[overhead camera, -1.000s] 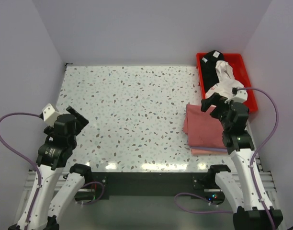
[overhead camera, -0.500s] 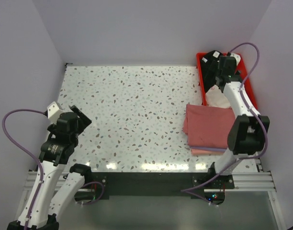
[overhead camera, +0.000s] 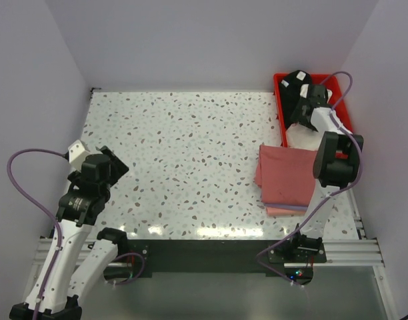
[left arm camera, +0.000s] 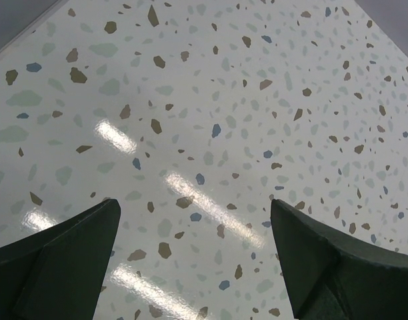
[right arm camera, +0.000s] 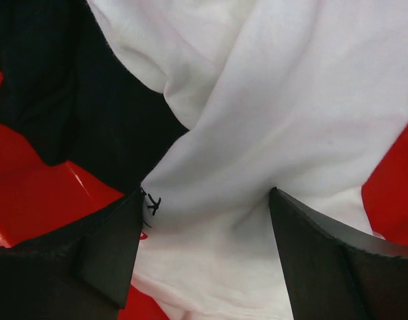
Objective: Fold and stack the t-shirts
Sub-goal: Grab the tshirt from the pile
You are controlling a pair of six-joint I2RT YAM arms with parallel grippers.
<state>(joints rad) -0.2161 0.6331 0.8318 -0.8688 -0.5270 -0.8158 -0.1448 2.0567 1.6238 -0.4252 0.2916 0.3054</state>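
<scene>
Reaching into the tray (overhead camera: 279, 100) at the table's (overhead camera: 191, 147) far right, the right gripper (overhead camera: 304, 110) is hanging over the white shirt (overhead camera: 301, 139) and black shirt (overhead camera: 296, 79) in the overhead view. Folded pink shirts (overhead camera: 291, 177) are lying stacked just in front, and the left gripper (overhead camera: 107, 160) is hovering near left. Left wrist: its fingers are standing wide apart above the speckled table. Right wrist: fingers are standing apart, straddling a fold of the white shirt beside the black shirt, with red tray showing at both sides.

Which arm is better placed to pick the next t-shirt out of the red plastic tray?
The right. The right gripper is down in the red plastic tray, its open jaws straddling the crumpled white cloth t-shirt beside the black t-shirt. The left gripper hangs open over bare speckled tabletop, far off.
</scene>
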